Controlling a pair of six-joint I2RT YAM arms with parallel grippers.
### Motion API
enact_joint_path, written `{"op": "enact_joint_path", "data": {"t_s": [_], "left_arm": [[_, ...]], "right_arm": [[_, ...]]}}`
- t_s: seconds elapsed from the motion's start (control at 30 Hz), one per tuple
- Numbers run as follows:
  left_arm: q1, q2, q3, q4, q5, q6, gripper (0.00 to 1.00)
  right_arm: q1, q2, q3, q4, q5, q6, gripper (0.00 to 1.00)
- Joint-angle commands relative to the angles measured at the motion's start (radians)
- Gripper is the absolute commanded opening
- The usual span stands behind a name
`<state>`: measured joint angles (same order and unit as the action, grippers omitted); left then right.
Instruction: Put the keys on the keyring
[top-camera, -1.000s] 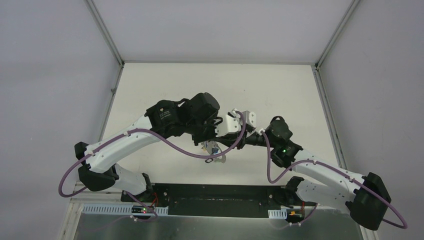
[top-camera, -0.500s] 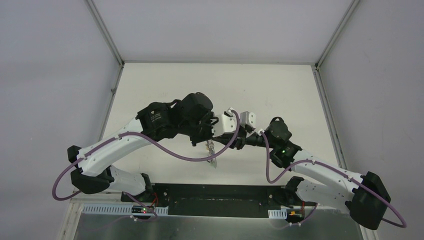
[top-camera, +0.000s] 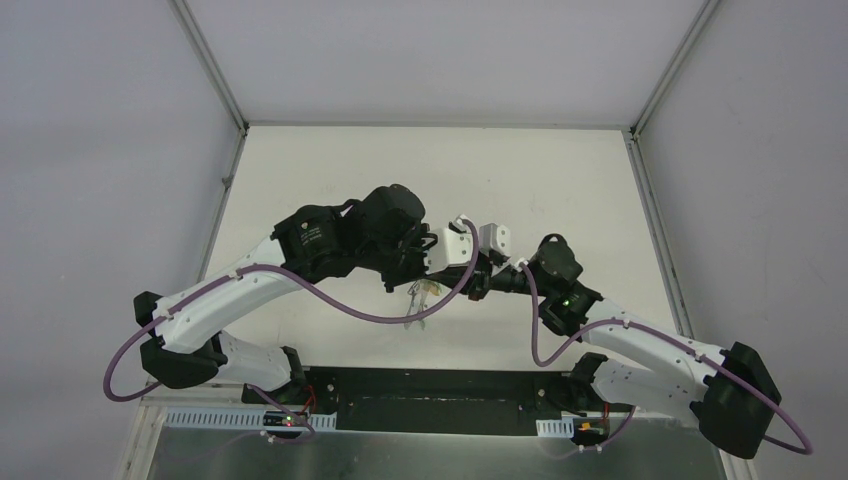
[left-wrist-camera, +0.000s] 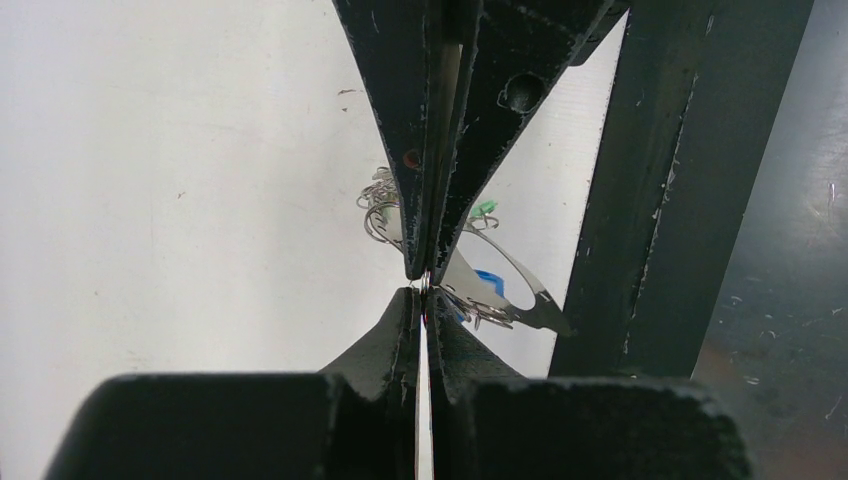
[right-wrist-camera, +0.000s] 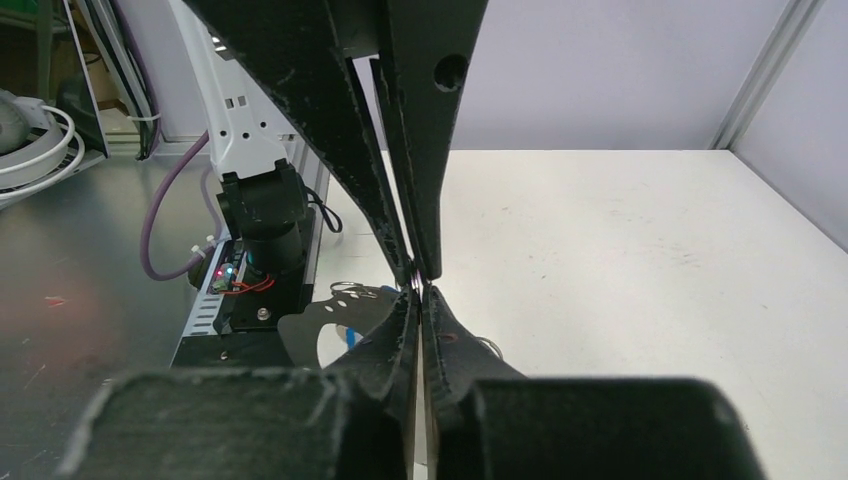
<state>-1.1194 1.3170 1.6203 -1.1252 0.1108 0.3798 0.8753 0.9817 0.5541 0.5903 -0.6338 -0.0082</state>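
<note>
Keys (left-wrist-camera: 490, 284) and the keyring (left-wrist-camera: 540, 316) hang bunched together in the air over the middle of the tabletop (top-camera: 450, 170), a bit toward the near edge, right under the spot where the two arms meet. From the left wrist camera I can make out a blue tag, a green tag (left-wrist-camera: 485, 208) further back, a tangle of small silver rings, and the thin dark grey loop curving off to the right. The bunch is hanging well above the surface.

Both grippers are nose to nose. The left gripper (left-wrist-camera: 424, 305) has its fingers pressed fully together, and the right gripper (left-wrist-camera: 425, 265) looks pinched closed too, tip almost touching tip. There's a tiny glint of metal right between the two sets of tips, but it's too small to say which piece it is or which gripper actually has it.
</note>
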Motion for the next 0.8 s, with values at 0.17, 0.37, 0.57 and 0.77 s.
{"op": "enact_joint_path", "data": {"t_s": [0.17, 0.37, 0.57, 0.77], "left_arm": [[-0.004, -0.032, 0.0, 0.062, 0.03, -0.002, 0.0], [-0.004, -0.114, -0.056, 0.179, 0.068, -0.037, 0.27], [-0.003, -0.274, -0.236, 0.424, 0.055, -0.113, 0.52], [0.004, -0.414, -0.427, 0.588, 0.042, -0.151, 0.55]], "right_arm": [[0.005, -0.003, 0.011, 0.04, -0.002, 0.005, 0.0], [0.005, -0.04, 0.007, 0.032, 0.017, 0.005, 0.0], [0.005, -0.081, 0.004, 0.01, 0.003, 0.005, 0.0], [0.004, -0.137, -0.025, -0.007, 0.013, 0.005, 0.0]]}}
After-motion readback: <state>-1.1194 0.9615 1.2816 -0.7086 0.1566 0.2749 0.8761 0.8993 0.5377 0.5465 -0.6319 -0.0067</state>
